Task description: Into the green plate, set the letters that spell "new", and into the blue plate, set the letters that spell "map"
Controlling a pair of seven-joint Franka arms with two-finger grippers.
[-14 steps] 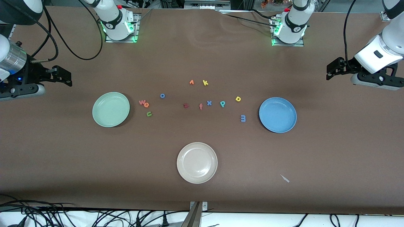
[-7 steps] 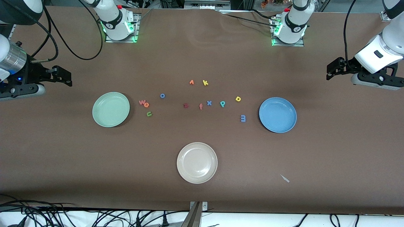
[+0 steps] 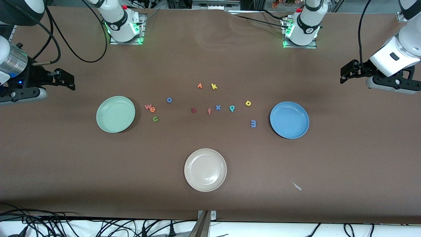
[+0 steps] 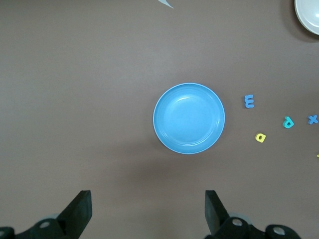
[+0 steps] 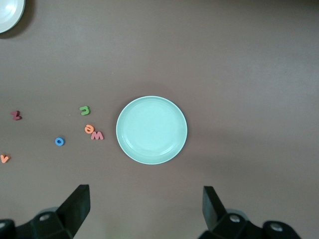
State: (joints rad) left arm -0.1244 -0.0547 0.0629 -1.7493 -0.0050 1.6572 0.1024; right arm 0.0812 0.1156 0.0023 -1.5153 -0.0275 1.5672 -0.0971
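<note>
Foam letters all lie on the table between the pale mint-green round plate point(image 3: 115, 114) and the medium-blue round plate point(image 3: 289, 119); no pick has begun. Pink w point(image 3: 148, 106), orange e point(image 3: 152, 109) and olive n point(image 3: 155, 119) sit beside the green plate; blue m point(image 3: 253, 123), yellow a point(image 3: 248, 103) and teal p point(image 3: 232, 108) near the blue one. Twelve letters, three plates. Left gripper point(image 3: 343, 76) and right gripper point(image 3: 70, 82) hang spread open, empty, at the table's ends. Next: descend on one letter.

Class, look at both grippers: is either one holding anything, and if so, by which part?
Nothing is held. The left gripper hangs open above the table near the blue plate; the right gripper hangs open near the green plate. All letters lie on the table.
</note>
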